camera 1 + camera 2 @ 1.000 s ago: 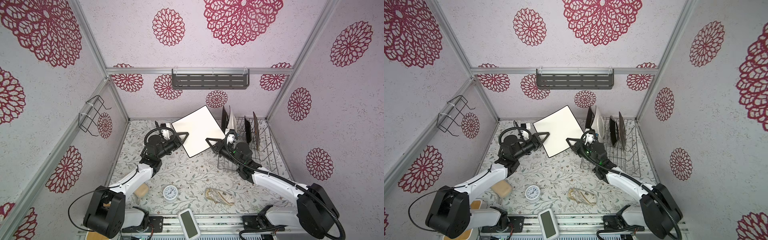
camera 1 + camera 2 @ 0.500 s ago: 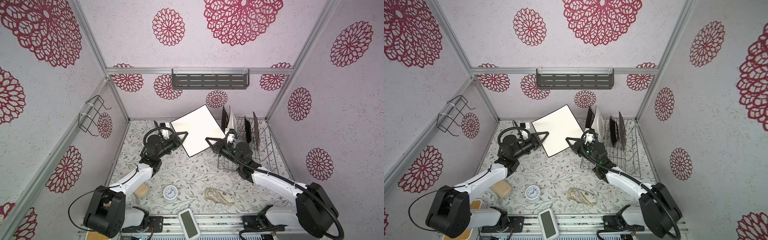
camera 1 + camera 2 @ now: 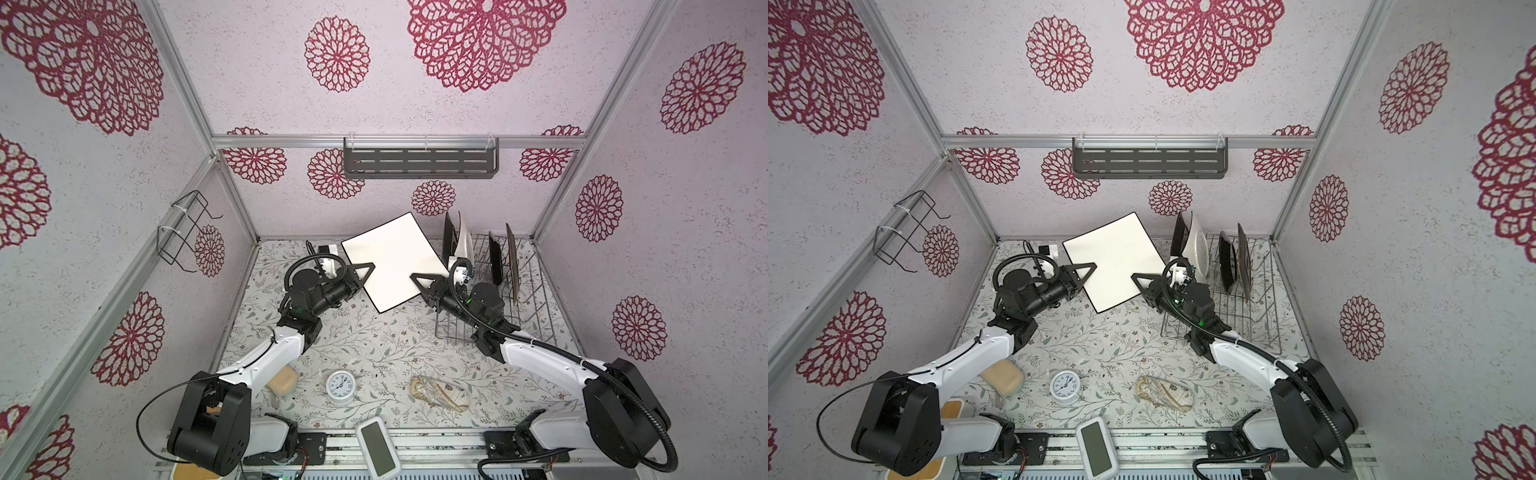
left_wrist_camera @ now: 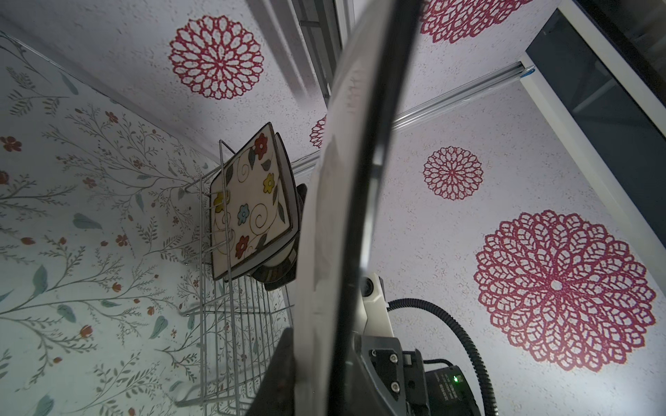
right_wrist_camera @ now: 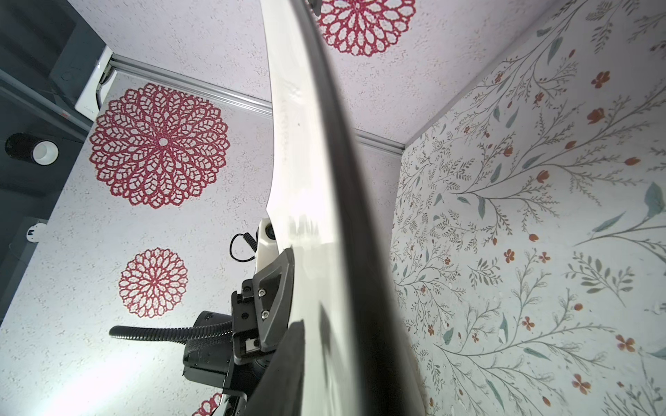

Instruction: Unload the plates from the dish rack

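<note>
I see the white plate [image 3: 392, 259] hanging tilted just left of the dish rack [image 3: 534, 299]. My left gripper [image 3: 366, 269] pinches one edge. My right gripper [image 3: 417, 279] straddles the other, and I can't tell how tightly. Only the left wrist view shows the flowered plate [image 4: 248, 205] racked.

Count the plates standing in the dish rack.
4, upright at the far end of the dish rack: a dark plate, a white round plate beside it, a second dark plate, and a rightmost dark plate. Others may hide behind them. The white rectangular plate is held outside it.
</note>
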`<state>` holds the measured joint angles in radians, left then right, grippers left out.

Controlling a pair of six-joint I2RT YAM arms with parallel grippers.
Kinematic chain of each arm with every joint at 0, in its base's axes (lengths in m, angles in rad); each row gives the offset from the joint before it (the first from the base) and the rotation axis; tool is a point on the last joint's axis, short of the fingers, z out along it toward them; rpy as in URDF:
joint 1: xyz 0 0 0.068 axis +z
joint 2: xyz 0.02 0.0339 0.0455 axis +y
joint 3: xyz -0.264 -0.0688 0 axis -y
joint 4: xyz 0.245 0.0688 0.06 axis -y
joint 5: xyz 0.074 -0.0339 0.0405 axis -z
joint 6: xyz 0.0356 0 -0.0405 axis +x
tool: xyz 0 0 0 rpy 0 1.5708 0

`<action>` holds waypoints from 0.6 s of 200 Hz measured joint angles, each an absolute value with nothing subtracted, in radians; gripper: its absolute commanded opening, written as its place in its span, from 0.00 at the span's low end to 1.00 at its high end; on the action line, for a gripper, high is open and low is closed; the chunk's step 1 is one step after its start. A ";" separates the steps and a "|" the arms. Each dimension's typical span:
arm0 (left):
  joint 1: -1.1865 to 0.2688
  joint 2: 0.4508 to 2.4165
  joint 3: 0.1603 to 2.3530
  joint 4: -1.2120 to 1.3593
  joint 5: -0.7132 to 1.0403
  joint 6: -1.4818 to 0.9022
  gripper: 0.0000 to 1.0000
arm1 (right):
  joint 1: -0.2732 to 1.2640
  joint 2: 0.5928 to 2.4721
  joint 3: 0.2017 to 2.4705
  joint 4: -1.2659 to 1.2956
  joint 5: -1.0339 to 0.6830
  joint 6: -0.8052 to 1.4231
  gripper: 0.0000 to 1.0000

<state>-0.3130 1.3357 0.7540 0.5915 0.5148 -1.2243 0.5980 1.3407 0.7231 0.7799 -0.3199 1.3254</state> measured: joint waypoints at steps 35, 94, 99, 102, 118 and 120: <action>-0.287 1.338 0.758 0.591 0.535 -1.240 0.00 | 0.582 1.341 0.733 0.784 -0.326 1.336 0.49; -0.252 1.391 0.783 0.609 0.565 -1.287 0.00 | 0.545 1.345 0.750 0.796 -0.340 1.358 0.63; -0.249 1.396 0.783 0.611 0.567 -1.291 0.00 | 0.540 1.346 0.751 0.796 -0.342 1.362 0.64; -0.247 1.399 0.783 0.612 0.568 -1.295 0.00 | 0.538 1.347 0.752 0.796 -0.344 1.363 0.65; -0.234 1.412 0.783 0.622 0.572 -1.311 0.00 | 0.527 1.348 0.754 0.796 -0.346 1.366 0.67; -0.233 1.413 0.783 0.622 0.572 -1.312 0.00 | 0.526 1.348 0.754 0.796 -0.346 1.365 0.67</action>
